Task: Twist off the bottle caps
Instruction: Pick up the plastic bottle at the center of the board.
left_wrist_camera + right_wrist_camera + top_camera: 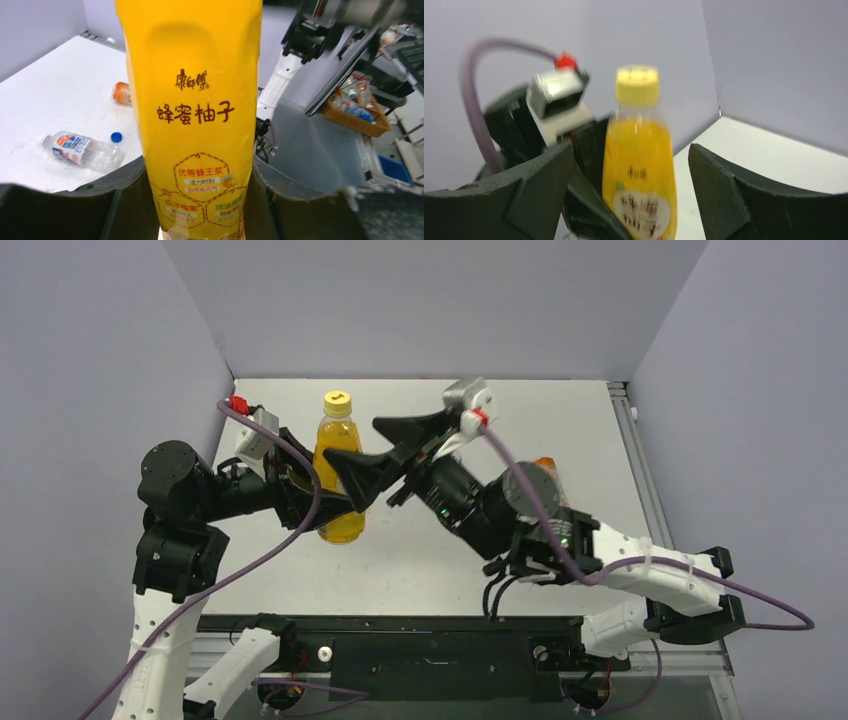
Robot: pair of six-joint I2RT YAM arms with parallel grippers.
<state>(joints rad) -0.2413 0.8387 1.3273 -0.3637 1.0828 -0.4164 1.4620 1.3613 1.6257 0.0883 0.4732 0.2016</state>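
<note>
The left gripper [200,200] is clamped on the yellow juice bottle [192,100], one dark finger [125,200] pressed to each side of the label's lower half. The bottle is held upright above the left part of the desk [430,560], with the yellow cap [337,400] seated on its neck; its base is well clear of the surface.

The right gripper [630,147] reaches in from the right with its jaws spread wide. From its wrist camera the bottle shows in the gap between the fingers, neither of them touching it, and the cap rises above their tips. From overhead, the right arm's fingers lie across the bottle's right side, just beside the left gripper.

Farther out on the desk, seen past the held bottle from the left wrist camera, a clear bottle with a blue label [82,150] lies on its side with a loose blue cap [116,136] just beside it. An orange bottle [121,93] lies farther away; from overhead it is largely hidden behind the right arm, toward the desk's right edge.
</note>
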